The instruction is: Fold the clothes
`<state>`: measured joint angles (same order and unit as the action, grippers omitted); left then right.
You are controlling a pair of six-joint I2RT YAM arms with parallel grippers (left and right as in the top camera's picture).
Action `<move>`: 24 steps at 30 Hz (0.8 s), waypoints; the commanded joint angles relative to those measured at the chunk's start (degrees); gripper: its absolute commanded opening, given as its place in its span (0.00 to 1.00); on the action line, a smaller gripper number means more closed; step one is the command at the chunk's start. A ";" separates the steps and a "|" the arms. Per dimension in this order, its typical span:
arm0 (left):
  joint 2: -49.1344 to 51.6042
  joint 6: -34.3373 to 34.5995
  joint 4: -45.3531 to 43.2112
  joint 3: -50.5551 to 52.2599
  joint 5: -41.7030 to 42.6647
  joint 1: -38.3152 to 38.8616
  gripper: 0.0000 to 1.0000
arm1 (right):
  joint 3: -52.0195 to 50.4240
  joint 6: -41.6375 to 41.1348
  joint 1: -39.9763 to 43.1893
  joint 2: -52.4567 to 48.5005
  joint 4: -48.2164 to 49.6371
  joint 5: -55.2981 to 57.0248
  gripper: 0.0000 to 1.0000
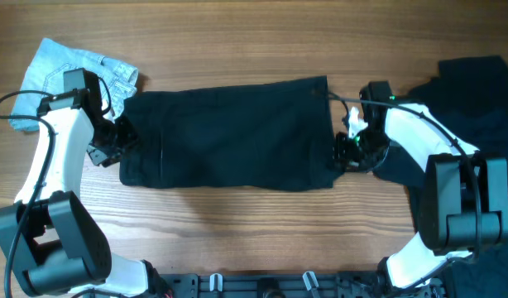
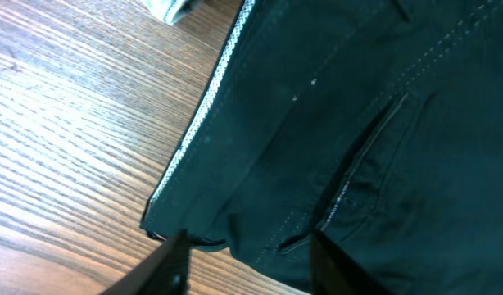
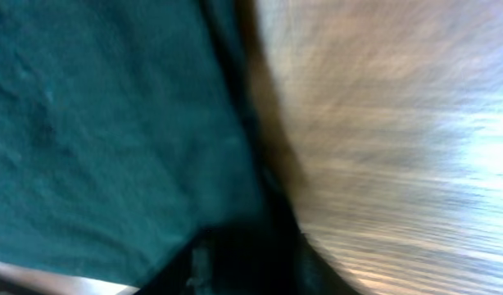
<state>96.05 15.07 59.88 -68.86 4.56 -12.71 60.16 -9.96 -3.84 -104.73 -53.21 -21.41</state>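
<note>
apparently early: black shorts (image 1: 237, 132) lie flat mid-table (image 1: 254, 228), folded in half lengthwise; left tool (image 2: 247, 260) at their 9 o'clock end, fingers apart astride corner; right tool (image 1: 347, 153) at 3 o'clock end, blurred, grip unclear; denim pair (image 1: 64, 70) at 10 o'clock, dark garments (image 1: 481, 91) at 2 o'clock, both crumpled

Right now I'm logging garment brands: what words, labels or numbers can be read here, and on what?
No text can be read.
Black shorts: stitching only; a tiny mark by the pocket is too small to read.
Denim pair: no label shows.
Right wrist view: too blurred to tell.
</note>
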 commanded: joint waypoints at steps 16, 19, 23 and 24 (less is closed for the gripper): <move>0.42 -7.17 -6.10 -0.52 3.06 9.60 0.17 | -5.97 -14.99 6.05 21.68 -10.78 -1.31 0.23; 0.42 -7.17 -6.16 -0.52 3.06 9.60 0.17 | -16.13 -14.10 5.90 21.68 -5.29 -6.69 0.22; 0.42 -7.15 -6.58 -0.52 3.08 9.60 0.18 | -24.13 -17.33 4.81 21.68 9.73 -9.07 0.29; 0.42 -7.15 -6.51 -0.52 3.08 9.60 0.18 | -24.79 -17.75 4.81 21.68 11.67 -8.96 0.29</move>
<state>96.07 8.62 53.47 -68.86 8.21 -2.96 37.08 -25.32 1.32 -83.05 -44.64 -28.53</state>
